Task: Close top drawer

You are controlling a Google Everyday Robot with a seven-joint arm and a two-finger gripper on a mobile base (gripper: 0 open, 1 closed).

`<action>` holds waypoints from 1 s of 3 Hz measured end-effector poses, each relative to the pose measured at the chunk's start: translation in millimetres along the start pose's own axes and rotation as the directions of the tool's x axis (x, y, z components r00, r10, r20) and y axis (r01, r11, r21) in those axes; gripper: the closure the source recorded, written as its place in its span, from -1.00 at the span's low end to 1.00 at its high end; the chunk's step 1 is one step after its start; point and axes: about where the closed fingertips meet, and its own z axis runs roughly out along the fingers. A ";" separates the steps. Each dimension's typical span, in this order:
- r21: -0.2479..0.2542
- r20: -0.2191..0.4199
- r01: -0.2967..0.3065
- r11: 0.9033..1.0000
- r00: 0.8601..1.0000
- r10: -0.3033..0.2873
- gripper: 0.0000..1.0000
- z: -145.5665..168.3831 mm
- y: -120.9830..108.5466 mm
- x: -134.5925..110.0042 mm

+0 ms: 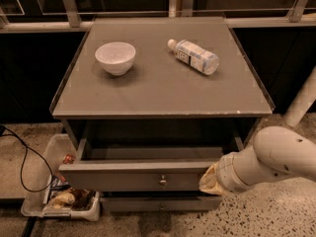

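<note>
Flat grey top drawer (123, 177) open, round metal knob (162, 180), hand (209, 180) at right end

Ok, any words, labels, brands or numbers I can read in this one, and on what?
Bottle label: print present, too blurred to read.
Snack packets in the clear bin: too small to read.
Bowl, top drawer and knob: no text.
The gripper, at the top drawer's right front end, bears none.

One worktop (158, 90) carries one bowl (115, 57) and one bottle (193, 56). Two drawers sit beneath: the top drawer (128, 178), with one knob (162, 181), and one lower drawer (143, 204). One bin (59, 212), one cable (25, 157). One hand (210, 180), at the top drawer's right front corner.
</note>
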 end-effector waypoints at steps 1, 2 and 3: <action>0.000 0.000 0.000 1.000 1.000 0.000 0.15 0.0 0.0 0.0; 0.001 0.000 0.000 1.000 1.000 0.000 -0.31 -0.1 -0.4 0.1; 0.039 -0.007 -0.013 0.999 1.000 0.014 -0.77 -5.3 -17.0 2.8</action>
